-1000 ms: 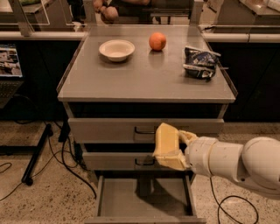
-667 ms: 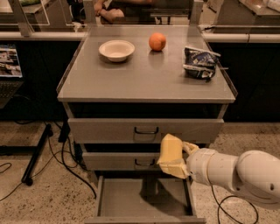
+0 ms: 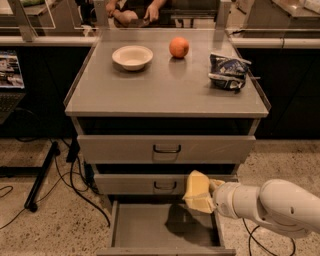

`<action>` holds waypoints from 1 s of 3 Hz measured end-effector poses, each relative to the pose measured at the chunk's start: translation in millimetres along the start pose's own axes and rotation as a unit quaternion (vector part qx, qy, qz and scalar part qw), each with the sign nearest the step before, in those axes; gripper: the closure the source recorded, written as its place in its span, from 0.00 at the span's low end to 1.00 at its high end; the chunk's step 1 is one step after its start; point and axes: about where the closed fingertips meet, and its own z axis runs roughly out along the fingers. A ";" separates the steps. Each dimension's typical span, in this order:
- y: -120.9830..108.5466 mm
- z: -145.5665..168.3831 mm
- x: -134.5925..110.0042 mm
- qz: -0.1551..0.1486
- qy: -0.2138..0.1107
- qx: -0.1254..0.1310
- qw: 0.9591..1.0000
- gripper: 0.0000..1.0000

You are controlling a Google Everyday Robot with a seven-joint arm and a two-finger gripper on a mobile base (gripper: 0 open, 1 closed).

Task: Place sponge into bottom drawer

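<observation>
Over bottom drawer (image 3: 145,227), sponge (image 3: 197,192) hides most of pincer (image 3: 212,192)

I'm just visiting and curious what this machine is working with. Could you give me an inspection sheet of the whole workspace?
Surface: grey cabinet top, flat, with three loose items on it.
Job's things: sponge held in the air over the right side of the bottom drawer, which is pulled open.
Clutter: white bowl, orange and crumpled snack bag, all apart from each other on the cabinet top.
Grippers: gripper at the lower right, closed on the sponge, above the open drawer.
Cables: black cables on the floor left of the cabinet.
Surroundings: person's hands behind the cabinet; laptop at far left.
</observation>
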 end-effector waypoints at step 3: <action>-27.9 36.8 50.4 0.037 -0.025 0.037 0.998 1.00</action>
